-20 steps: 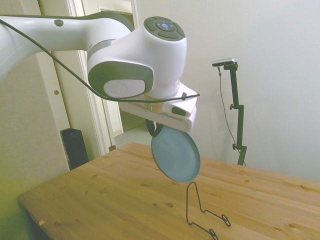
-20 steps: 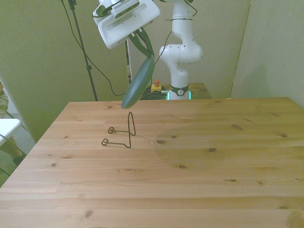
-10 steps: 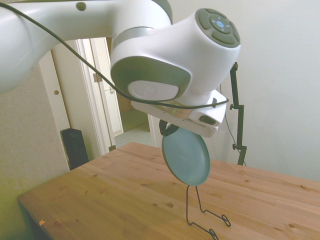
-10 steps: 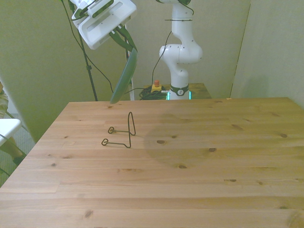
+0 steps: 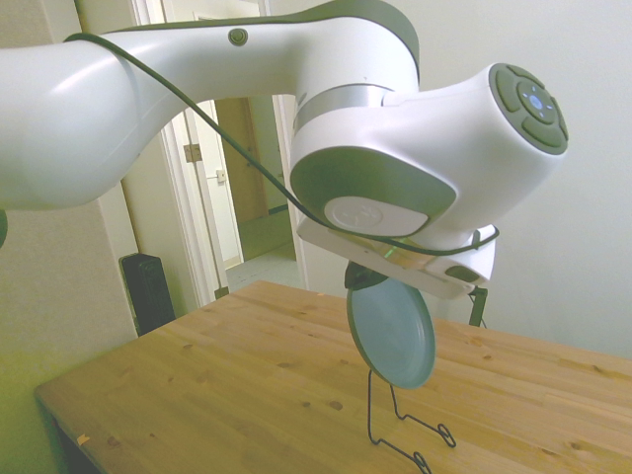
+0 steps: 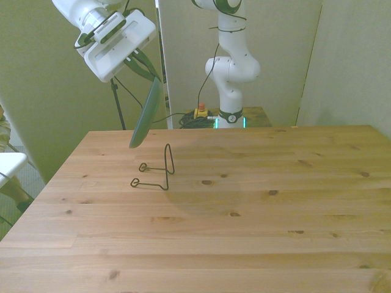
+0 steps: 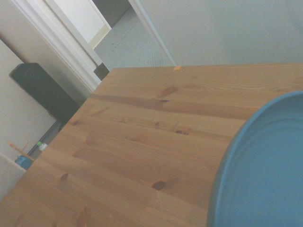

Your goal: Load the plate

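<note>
The plate [image 6: 145, 115] hung tilted in the gripper [image 6: 148, 71], clamped by its top rim above the wire stand [image 6: 160, 170]; lowered off-line, it could topple that stand.

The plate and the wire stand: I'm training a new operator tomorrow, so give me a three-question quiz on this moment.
1. True or false: the plate already rests in the wire stand.
2. Multiple choice: how does the plate hang? A) flat, face up; B) steeply tilted, nearly on edge; C) face down on the table.
3. In the front view, on which side of the wire stand's upright loop is the plate's lower edge?

Key
1. False: the end effector holds it by its upper rim, in the air.
2. B.
3. The front view's left, above the stand's feet.
</note>
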Robot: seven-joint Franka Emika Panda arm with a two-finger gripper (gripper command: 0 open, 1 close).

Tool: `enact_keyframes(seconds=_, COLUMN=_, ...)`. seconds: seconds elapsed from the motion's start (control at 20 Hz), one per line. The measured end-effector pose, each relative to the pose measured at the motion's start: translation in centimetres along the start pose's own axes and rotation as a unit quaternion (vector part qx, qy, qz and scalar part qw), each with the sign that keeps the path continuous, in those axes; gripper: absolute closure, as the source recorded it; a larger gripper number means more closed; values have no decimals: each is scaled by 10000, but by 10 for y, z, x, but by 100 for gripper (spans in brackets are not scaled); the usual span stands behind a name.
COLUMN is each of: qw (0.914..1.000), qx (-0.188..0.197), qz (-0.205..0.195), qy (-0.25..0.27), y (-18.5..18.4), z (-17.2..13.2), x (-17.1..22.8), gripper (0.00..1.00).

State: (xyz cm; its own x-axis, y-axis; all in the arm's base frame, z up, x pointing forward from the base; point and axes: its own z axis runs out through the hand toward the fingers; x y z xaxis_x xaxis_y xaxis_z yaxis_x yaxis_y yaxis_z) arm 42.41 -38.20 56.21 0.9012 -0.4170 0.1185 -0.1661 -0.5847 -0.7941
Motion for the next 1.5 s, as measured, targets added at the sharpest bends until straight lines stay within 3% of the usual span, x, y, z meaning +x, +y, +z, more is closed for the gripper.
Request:
enact_keyframes(seconds=0.3, qw=9997, qx=97, qz=-203, qy=-114, y=15, z=17, x=-2, gripper=100)
enact_keyframes(seconds=0.8, qw=9997, qx=124, qz=-214, qy=-26, y=35, z=22, x=-7, gripper=100)
enact_keyframes(seconds=1.15, qw=9971, qx=650, qz=-290, qy=257, y=66, z=22, x=-20, gripper=100)
enact_keyframes(seconds=1.5, qw=9950, qx=964, qz=-232, qy=133, y=95, z=45, x=-16, gripper=100)
